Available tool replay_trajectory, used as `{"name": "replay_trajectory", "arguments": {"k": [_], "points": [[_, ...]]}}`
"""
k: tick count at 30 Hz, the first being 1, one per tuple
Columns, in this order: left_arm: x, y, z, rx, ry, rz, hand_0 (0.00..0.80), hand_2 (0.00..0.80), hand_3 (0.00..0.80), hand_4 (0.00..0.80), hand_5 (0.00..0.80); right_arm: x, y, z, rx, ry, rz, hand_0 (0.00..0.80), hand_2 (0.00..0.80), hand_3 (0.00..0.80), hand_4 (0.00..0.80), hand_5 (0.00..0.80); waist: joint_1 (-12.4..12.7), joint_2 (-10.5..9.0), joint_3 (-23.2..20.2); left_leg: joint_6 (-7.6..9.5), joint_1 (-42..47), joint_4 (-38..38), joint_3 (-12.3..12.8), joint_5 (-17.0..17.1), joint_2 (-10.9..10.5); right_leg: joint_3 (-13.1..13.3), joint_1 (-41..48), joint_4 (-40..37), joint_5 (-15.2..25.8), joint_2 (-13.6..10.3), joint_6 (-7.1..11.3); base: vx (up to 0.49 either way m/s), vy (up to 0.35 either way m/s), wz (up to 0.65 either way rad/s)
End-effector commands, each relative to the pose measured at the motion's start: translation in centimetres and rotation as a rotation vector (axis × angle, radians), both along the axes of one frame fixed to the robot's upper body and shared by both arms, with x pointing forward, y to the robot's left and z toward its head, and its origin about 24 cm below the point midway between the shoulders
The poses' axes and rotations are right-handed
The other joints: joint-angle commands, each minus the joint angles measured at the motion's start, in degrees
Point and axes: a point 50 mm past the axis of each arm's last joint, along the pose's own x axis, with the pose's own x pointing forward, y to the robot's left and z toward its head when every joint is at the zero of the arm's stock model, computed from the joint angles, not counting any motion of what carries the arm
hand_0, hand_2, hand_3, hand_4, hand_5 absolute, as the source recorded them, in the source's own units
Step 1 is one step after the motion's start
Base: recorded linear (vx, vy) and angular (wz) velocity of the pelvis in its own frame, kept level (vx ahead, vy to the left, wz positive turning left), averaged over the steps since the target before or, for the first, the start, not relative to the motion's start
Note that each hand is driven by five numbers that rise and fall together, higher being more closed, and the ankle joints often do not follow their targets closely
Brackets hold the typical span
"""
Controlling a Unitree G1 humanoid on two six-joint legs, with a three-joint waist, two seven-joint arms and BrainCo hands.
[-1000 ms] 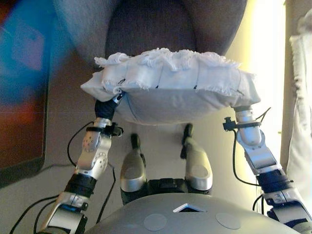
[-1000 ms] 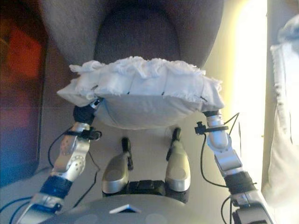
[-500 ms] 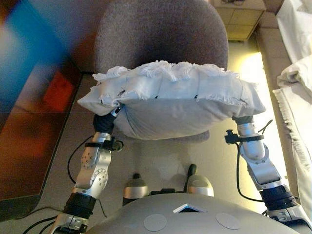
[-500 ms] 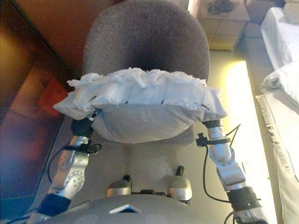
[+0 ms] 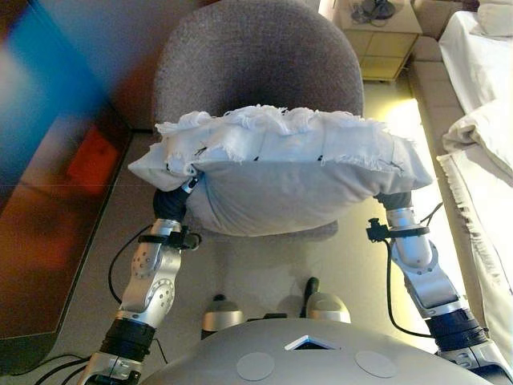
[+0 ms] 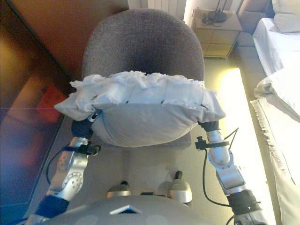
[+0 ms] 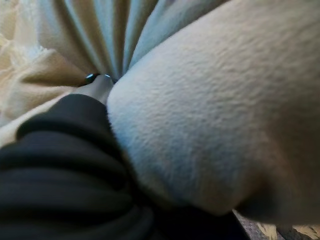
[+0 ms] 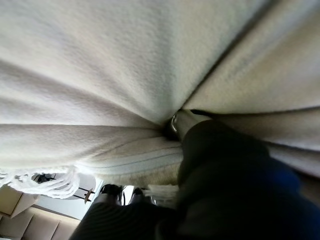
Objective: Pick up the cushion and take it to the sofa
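A white cushion (image 5: 280, 160) with a frayed fringe along its top is held up off the floor between my two hands, in front of a grey round-backed armchair (image 5: 256, 56). My left hand (image 5: 171, 204) is under the cushion's left end, and its thumb (image 7: 100, 84) presses into bunched cloth. My right hand (image 5: 393, 200) is under the right end, and its thumb (image 8: 182, 122) digs into gathered folds. Most fingers are hidden by the cushion.
A dark glossy panel (image 5: 48, 200) stands along the left. A bed with white linen (image 5: 481, 144) lies at the right. A small wooden nightstand (image 5: 377, 32) stands behind the chair at the right. Beige floor (image 5: 264, 265) lies between me and the chair.
The whole view has shifted, so more of the chair, the nightstand and the bed show now. The cushion stays held between both hands as before.
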Motion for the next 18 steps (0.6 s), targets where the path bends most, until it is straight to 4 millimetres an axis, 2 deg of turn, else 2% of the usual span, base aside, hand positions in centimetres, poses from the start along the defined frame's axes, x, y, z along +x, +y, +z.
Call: {"name": "replay_trajectory", "arguments": {"k": [1, 3, 4, 5, 7, 8, 9, 12, 13, 16, 18], "points": [[1.5, -0.9, 5.8, -0.067, -0.316, -0.040, 0.800, 0.800, 0.800, 0.800, 0.800, 0.8, 2.9, 5.8, 0.087, -0.297, 0.186, 0.800, 0.800, 0.800, 0.800, 0.800, 0.3, -2.86, 3.3, -1.91, -8.7, 15.3, -0.5, 8.4, 6.7, 0.2, 3.5, 6.3, -8.5, 1.0, -2.64, -0.007, -0.212, -0.11], [1.3, -0.9, 5.4, -0.065, -0.309, -0.036, 0.800, 0.800, 0.800, 0.800, 0.800, 0.9, 2.8, 5.6, 0.090, -0.293, 0.192, 0.800, 0.800, 0.800, 0.800, 0.800, 0.5, -3.58, 4.8, -1.06, -11.4, 20.7, -0.4, 9.0, 7.7, 0.8, 4.0, 7.3, -9.0, 1.5, -3.71, 0.035, -0.210, -0.31], [1.3, -1.0, 5.3, -0.067, -0.303, -0.039, 0.800, 0.800, 0.800, 0.800, 0.800, 0.9, 2.8, 5.6, 0.090, -0.291, 0.191, 0.800, 0.800, 0.800, 0.800, 0.800, 0.7, -3.87, 5.3, -0.69, -12.0, 22.4, 0.5, 8.0, 7.2, 0.6, 4.4, 7.7, -9.5, 1.6, -3.96, 0.077, -0.129, -0.37], [1.3, -1.1, 5.3, -0.070, -0.300, -0.040, 0.800, 0.800, 0.800, 0.800, 0.800, 0.9, 2.8, 5.7, 0.089, -0.290, 0.191, 0.800, 0.800, 0.800, 0.800, 0.800, 1.0, -3.92, 5.6, -0.35, -12.6, 22.8, 0.4, 7.2, 5.9, 0.6, 4.8, 7.9, -9.8, 1.6, -3.95, 0.107, -0.073, -0.24], [1.1, -1.0, 5.2, -0.079, -0.297, -0.024, 0.800, 0.800, 0.800, 0.800, 0.800, 0.9, 3.0, 5.7, 0.083, -0.291, 0.215, 0.800, 0.800, 0.800, 0.800, 0.800, 2.4, -2.95, 6.3, 0.87, -14.6, 20.0, -2.0, 5.7, 0.1, 2.0, 5.5, 8.8, -11.2, 2.6, -3.48, 0.180, -0.021, -0.12], [0.9, -0.9, 5.3, -0.084, -0.298, -0.017, 0.800, 0.800, 0.800, 0.800, 0.800, 0.8, 3.2, 5.7, 0.079, -0.290, 0.225, 0.800, 0.800, 0.800, 0.800, 0.800, 3.0, -1.91, 6.5, 1.06, -15.1, 17.1, -2.6, 6.3, -1.8, 3.1, 5.9, 9.2, -12.3, 3.7, -3.42, 0.273, 0.026, -0.38], [0.9, -0.9, 5.3, -0.086, -0.302, -0.017, 0.800, 0.800, 0.800, 0.800, 0.800, 0.8, 3.4, 5.7, 0.074, -0.290, 0.230, 0.800, 0.800, 0.800, 0.800, 0.800, 3.6, -0.94, 6.8, 0.94, -16.0, 13.7, -2.4, 7.7, -2.6, 3.9, 6.8, 9.4, -13.3, 4.8, -3.39, 0.289, 0.043, -0.65], [1.0, -1.3, 5.3, -0.094, -0.301, -0.019, 0.800, 0.800, 0.800, 0.800, 0.800, 0.9, 3.8, 5.5, 0.071, -0.283, 0.226, 0.800, 0.800, 0.800, 0.800, 0.800, 5.6, 0.48, 6.8, 0.64, -19.0, 5.7, -1.7, 12.2, -3.7, 6.3, 11.1, 8.9, -16.3, 6.8, -3.40, 0.395, 0.049, -0.83], [1.0, -1.4, 5.1, -0.097, -0.295, -0.017, 0.800, 0.800, 0.800, 0.800, 0.800, 0.9, 3.9, 5.4, 0.073, -0.277, 0.227, 0.800, 0.800, 0.800, 0.800, 0.800, 6.1, 0.41, 6.8, 0.49, -19.1, 4.0, -1.7, 13.3, -4.1, 6.8, 12.4, 8.7, -17.0, 6.9, -3.35, 0.539, 0.072, 0.18], [0.4, -1.1, 4.7, -0.102, -0.272, -0.009, 0.800, 0.800, 0.800, 0.800, 0.800, 0.6, 3.6, 4.9, 0.077, -0.238, 0.235, 0.800, 0.800, 0.800, 0.800, 0.800, 7.9, 0.57, 5.8, -0.07, -20.1, -0.2, -3.8, 15.7, -3.8, 9.2, 15.8, 9.5, -20.3, 7.0, -3.25, 0.530, 0.096, 0.33], [0.1, -1.0, 4.6, -0.103, -0.274, -0.012, 0.800, 0.800, 0.800, 0.800, 0.800, 0.4, 3.5, 4.9, 0.076, -0.230, 0.238, 0.800, 0.800, 0.800, 0.800, 0.800, 8.5, 0.82, 5.4, -0.72, -20.9, -1.7, -4.6, 17.2, -2.3, 10.3, 16.8, 10.9, -22.9, 6.7, -3.06, 0.498, 0.153, -0.11]]}}
